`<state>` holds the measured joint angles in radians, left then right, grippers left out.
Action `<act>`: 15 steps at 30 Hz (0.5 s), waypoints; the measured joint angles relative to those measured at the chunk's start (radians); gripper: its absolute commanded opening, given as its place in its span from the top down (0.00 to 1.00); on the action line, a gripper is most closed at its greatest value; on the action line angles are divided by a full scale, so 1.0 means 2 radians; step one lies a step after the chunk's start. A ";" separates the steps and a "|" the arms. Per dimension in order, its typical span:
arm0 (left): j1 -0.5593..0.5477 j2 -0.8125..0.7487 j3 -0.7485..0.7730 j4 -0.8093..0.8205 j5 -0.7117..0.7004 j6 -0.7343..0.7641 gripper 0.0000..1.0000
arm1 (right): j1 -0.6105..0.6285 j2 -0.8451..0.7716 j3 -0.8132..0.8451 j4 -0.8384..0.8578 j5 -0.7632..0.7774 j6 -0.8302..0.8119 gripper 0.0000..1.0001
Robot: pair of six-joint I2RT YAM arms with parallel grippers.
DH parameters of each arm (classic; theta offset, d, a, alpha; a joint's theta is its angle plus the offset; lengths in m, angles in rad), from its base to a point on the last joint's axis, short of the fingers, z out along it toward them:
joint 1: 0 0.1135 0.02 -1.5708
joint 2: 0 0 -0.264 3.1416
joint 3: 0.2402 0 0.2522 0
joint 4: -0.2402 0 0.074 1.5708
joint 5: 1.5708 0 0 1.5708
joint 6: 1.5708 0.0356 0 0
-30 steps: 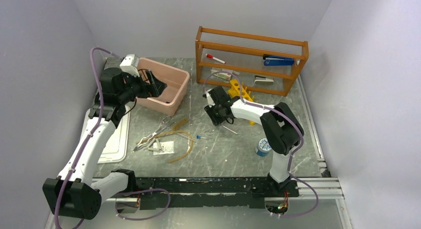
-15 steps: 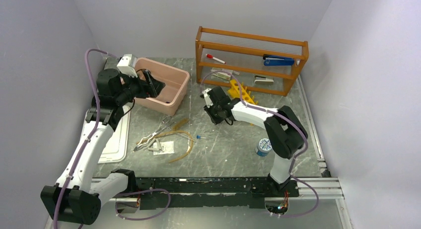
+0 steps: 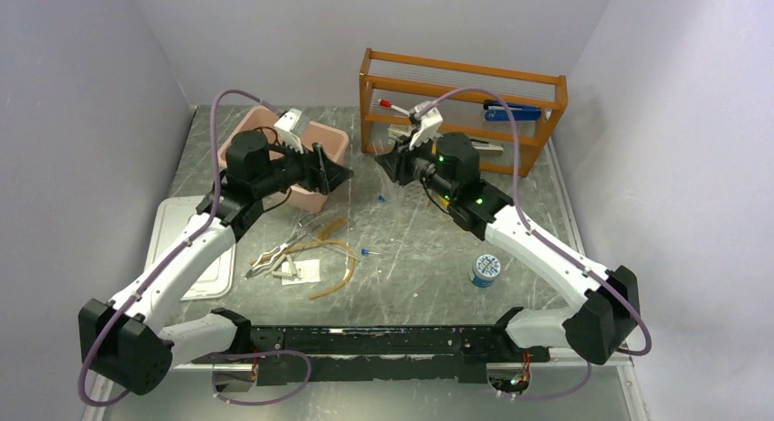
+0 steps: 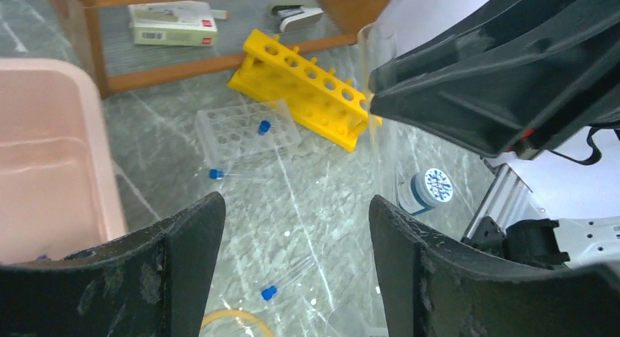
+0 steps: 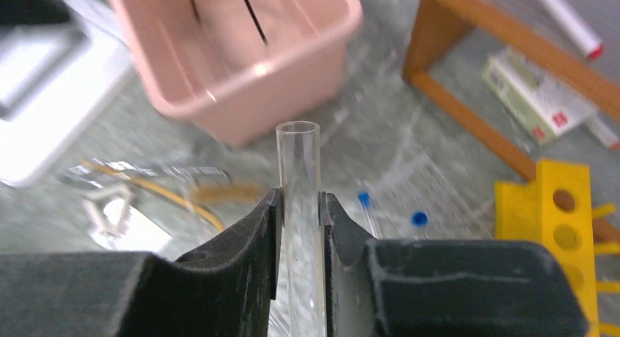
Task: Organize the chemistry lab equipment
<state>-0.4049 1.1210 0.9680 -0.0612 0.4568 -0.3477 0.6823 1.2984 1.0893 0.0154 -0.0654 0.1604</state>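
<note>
My right gripper (image 5: pixel 300 199) is shut on a clear glass tube (image 5: pixel 298 158) that stands upright between its fingers, open end up. From above, the right gripper (image 3: pixel 392 162) hangs in front of the wooden shelf. My left gripper (image 4: pixel 292 213) is open and holds nothing; it hovers to the right of the pink bin (image 3: pixel 334 140), as the left gripper (image 3: pixel 334 173) shows from above. Silvery tongs (image 3: pixel 272 255), tan tubing (image 3: pixel 334 255) and a blue-capped tube (image 3: pixel 365 253) lie on the table. Another blue-capped tube (image 4: pixel 281 282) lies below the left jaws.
The orange wooden shelf (image 3: pixel 461 97) at the back holds a red-capped marker (image 3: pixel 394 106) and a blue stapler (image 3: pixel 513 113). A yellow rack (image 4: pixel 307 88) and a clear rack (image 4: pixel 247 129) lie near it. A blue-and-white jar (image 3: pixel 486 268) and a white tray (image 3: pixel 187 238) sit nearer.
The right arm has closed on the glass tube and swung it up and back toward the shelf. The left arm has moved right from the bin, its jaws narrowing somewhat.
</note>
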 measured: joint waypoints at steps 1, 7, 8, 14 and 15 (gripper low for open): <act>-0.005 0.005 0.000 0.009 0.001 -0.001 0.23 | 0.000 -0.006 0.000 0.009 -0.003 0.013 0.80; -0.026 0.014 -0.046 0.133 0.037 -0.053 0.22 | 0.000 -0.039 -0.029 0.085 -0.006 0.114 0.80; -0.031 0.014 -0.057 0.153 0.044 -0.065 0.22 | 0.000 -0.043 -0.036 0.096 -0.005 0.130 0.80; -0.068 0.029 -0.099 0.252 0.067 -0.134 0.28 | 0.000 -0.048 -0.058 0.139 -0.003 0.204 0.80; -0.073 0.033 -0.099 0.262 0.068 -0.141 0.30 | 0.000 -0.048 -0.059 0.144 -0.003 0.212 0.80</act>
<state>-0.5507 1.1862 0.7708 0.4637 0.5922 -0.6304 0.6819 1.2018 0.9710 0.3027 -0.0723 0.5850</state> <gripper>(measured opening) 0.745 0.250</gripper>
